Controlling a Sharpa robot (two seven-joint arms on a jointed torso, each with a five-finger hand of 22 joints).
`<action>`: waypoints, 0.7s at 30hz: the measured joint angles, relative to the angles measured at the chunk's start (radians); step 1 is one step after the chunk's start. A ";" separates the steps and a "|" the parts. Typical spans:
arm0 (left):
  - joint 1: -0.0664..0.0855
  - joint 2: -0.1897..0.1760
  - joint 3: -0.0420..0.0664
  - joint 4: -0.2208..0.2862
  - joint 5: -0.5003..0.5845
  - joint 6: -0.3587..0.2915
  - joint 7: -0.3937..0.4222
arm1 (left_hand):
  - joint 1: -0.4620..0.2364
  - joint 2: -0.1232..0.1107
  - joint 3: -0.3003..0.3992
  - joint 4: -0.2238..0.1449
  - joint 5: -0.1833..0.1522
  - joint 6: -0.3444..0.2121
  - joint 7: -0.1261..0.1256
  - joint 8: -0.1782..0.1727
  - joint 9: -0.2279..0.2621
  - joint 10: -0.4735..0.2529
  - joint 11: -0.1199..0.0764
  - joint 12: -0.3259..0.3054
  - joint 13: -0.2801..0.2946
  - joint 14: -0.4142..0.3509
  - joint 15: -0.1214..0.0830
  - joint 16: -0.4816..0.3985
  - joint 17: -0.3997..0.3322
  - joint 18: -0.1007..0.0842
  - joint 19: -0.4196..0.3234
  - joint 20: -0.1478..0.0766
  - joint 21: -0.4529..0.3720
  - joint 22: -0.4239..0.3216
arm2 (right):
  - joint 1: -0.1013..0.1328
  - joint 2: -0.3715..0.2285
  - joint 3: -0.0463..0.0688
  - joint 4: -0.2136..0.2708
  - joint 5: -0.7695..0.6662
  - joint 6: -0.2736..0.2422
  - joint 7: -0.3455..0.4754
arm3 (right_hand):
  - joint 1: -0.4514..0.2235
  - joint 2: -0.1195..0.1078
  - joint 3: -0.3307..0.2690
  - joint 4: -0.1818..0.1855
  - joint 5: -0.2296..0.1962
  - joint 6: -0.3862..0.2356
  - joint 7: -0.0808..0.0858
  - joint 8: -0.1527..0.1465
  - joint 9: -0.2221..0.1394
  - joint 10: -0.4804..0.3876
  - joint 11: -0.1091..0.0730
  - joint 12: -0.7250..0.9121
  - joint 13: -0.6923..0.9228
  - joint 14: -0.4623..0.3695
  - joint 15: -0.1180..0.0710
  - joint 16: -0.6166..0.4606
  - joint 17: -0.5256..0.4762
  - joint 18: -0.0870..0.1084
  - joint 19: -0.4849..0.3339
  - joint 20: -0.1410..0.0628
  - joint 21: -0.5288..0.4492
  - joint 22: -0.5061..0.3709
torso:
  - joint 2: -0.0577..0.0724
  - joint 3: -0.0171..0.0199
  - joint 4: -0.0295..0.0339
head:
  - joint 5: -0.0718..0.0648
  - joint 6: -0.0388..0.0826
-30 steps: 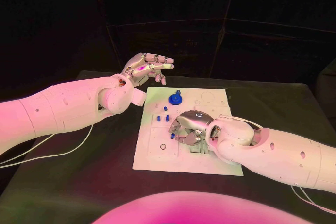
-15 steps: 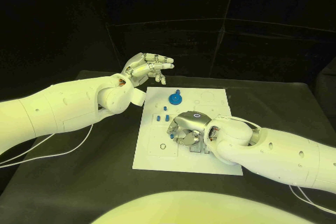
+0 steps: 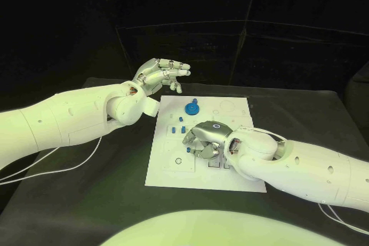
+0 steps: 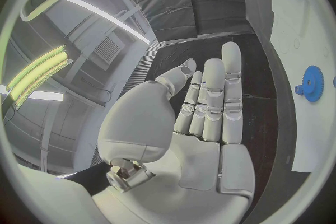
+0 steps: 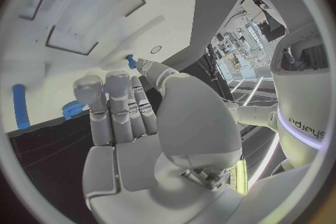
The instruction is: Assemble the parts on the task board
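Over the middle of the task board (image 3: 173,171) the right hand (image 3: 206,141) is part open and empty; left hand (image 3: 160,73) hovers past the far-left corner, fingers loosely apart, empty; blue gear (image 3: 192,108) sits at the far end.

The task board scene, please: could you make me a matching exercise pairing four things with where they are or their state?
Things:
1. left hand
2. right hand
3. blue gear
4. task board

Places or states:
A. lies flat in the middle of the black table
B. raised beyond the board's far left corner, holding nothing
C. sits on the board's far part
D. lowered over the board's middle, palm down

Pairs: 1-B, 2-D, 3-C, 4-A
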 measured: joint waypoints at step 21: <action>0.000 -0.005 0.000 -0.001 0.000 -0.001 0.001 | 0.000 0.000 0.000 0.000 0.000 0.000 0.000 0.004 0.000 0.000 0.000 0.005 0.000 0.000 0.000 0.000 0.000 0.000 0.000 0.000 -0.004 0.000 | 0.065 -0.157 0.006 0.075 -0.043 -0.063 -0.017 | -0.097 -0.052 -0.216 0.054 0.067 0.034 -0.053 0.014 0.007 -0.009 -0.028 0.039 0.003 0.003 -0.013 -0.028 -0.050 0.016 -0.023 -0.016 -0.048 -0.053 | -0.002 0.0002 -0.0025 | -0.013 0.022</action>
